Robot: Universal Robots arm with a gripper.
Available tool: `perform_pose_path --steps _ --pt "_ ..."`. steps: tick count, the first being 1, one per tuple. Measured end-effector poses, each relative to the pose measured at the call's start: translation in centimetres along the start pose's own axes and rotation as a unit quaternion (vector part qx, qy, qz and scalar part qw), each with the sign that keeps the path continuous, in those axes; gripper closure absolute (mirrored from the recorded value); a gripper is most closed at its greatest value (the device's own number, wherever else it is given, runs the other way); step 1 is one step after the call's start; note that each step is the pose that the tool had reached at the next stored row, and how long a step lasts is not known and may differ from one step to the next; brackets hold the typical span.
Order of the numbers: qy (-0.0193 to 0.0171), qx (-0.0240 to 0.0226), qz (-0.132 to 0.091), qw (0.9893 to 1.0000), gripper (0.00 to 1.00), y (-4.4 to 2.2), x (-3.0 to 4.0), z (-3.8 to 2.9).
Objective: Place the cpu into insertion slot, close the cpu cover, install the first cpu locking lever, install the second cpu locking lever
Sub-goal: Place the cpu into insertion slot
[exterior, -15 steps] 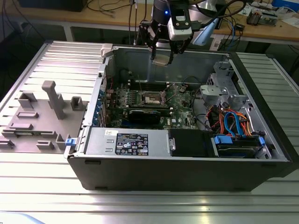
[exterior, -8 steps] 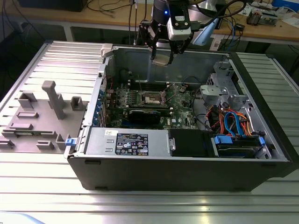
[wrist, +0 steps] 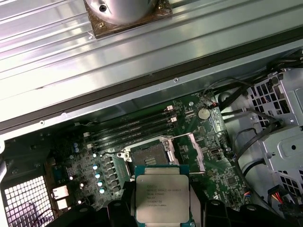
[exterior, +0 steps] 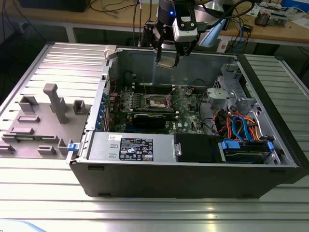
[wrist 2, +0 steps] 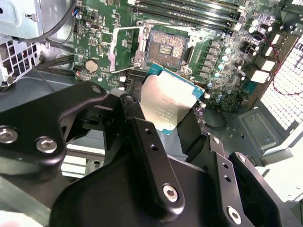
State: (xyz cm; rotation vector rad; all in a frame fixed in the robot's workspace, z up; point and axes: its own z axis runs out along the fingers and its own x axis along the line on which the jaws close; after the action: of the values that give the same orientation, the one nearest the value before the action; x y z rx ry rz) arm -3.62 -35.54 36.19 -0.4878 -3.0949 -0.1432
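Observation:
My gripper (exterior: 167, 57) hangs above the open computer case, shut on the cpu (exterior: 166, 62). The cpu (wrist 2: 165, 106) is a flat square chip with a silvery top, and black fingers (wrist 2: 142, 137) clamp it from two sides. It is in the air above the motherboard, short of the insertion slot (wrist 2: 165, 47), which lies bare with its contact field showing. The cpu (wrist: 162, 198) and the insertion slot (wrist: 147, 153) appear close together in the first wrist view. The cpu cover (wrist 2: 118, 47), a thin silvery frame, stands swung open beside the slot.
A long black card (exterior: 152, 119) sits on the board near the slot, with memory slots (wrist: 132, 127) on its far side. Case walls (exterior: 145, 60), a drive cage (exterior: 231, 92) and coloured cables (exterior: 241, 126) ring the board. A grey fixture plate (exterior: 43, 121) lies outside on the exterior view's left.

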Motion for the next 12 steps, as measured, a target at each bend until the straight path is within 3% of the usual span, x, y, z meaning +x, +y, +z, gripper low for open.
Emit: perform_pose_path --steps 3,7,10,12 --pt "-0.0002 -0.0001 0.002 1.0000 0.46 0.00 0.00 0.00" --pt "-0.0019 -0.0004 0.021 0.9998 0.46 0.01 0.01 0.01" --pt "-0.0041 -0.0008 0.045 0.9990 0.46 0.01 0.00 0.06" --pt "-0.0042 -0.0009 0.047 0.9989 0.46 0.00 0.02 0.06"
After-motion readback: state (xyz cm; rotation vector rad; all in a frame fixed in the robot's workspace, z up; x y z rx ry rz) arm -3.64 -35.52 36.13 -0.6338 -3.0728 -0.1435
